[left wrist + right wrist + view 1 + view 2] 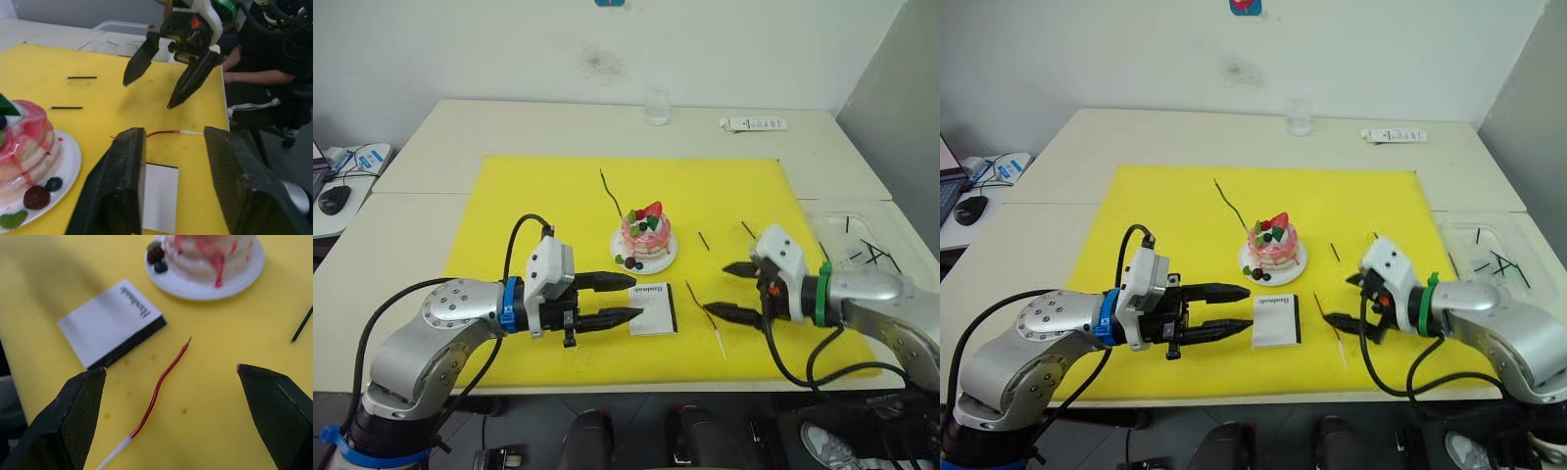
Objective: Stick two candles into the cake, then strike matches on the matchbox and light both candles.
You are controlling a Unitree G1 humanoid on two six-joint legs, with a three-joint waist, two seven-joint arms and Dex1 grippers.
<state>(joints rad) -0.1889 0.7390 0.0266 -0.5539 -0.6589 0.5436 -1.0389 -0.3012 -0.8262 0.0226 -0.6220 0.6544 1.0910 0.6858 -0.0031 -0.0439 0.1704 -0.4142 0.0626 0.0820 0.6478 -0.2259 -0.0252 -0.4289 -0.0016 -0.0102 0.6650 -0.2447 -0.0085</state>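
We hold our right gripper wide open and empty, straddling the red candle at the cake's 5 o'clock, ready to pinch; our left gripper gapes empty beside the matchbox.

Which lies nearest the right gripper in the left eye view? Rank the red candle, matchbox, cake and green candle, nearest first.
From the right gripper:
1. Red candle, on the mat right beside its fingertips, toward the robot's left.
2. Matchbox, farther left, past the red candle.
3. Cake, left and farther back on its plate.
4. Green candle, behind the cake, farthest back.
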